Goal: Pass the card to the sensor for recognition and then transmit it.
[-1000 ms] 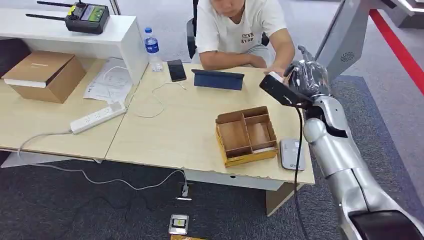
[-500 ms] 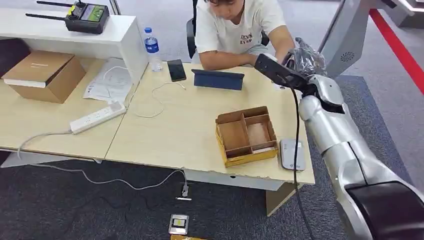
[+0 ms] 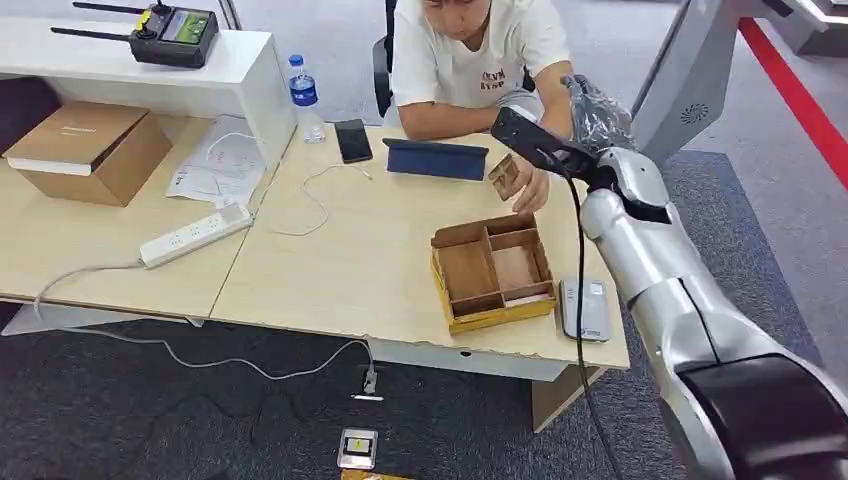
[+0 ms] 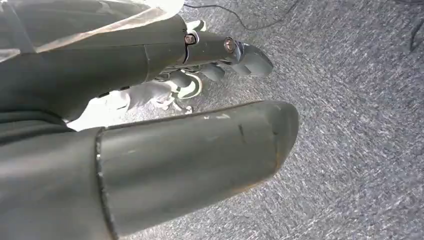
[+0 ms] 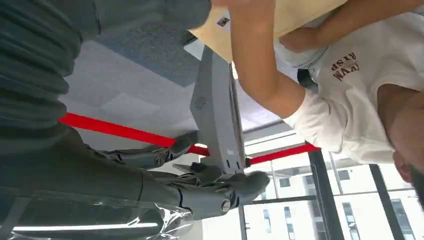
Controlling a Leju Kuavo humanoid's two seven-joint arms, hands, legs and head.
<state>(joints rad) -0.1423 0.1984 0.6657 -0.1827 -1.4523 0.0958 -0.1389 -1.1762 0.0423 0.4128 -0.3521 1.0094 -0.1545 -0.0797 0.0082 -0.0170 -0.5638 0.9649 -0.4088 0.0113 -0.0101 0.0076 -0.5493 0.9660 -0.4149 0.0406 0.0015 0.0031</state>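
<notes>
A person's hand (image 3: 531, 187) holds a small brown card (image 3: 505, 175) just above the table, beyond the brown cardboard tray (image 3: 492, 270). The white sensor (image 3: 584, 308) lies flat at the table's front right, beside the tray. My right hand (image 3: 600, 112), wrapped in clear film, is raised beyond the table's far right corner, close to the person's arm. Its fingers (image 5: 220, 186) are spread with nothing in them. My left hand (image 4: 220, 55) hangs over grey carpet, fingers loose and holding nothing.
A dark tablet (image 3: 436, 158), a phone (image 3: 352, 140) and a water bottle (image 3: 303, 95) stand at the table's far side. A power strip (image 3: 196, 234), papers and a cardboard box (image 3: 88, 150) lie to the left. The seated person (image 3: 475, 55) faces me.
My right arm has swung up and leftward. The person's hand has left my hand and come down toward the tray, now showing the brown card.
</notes>
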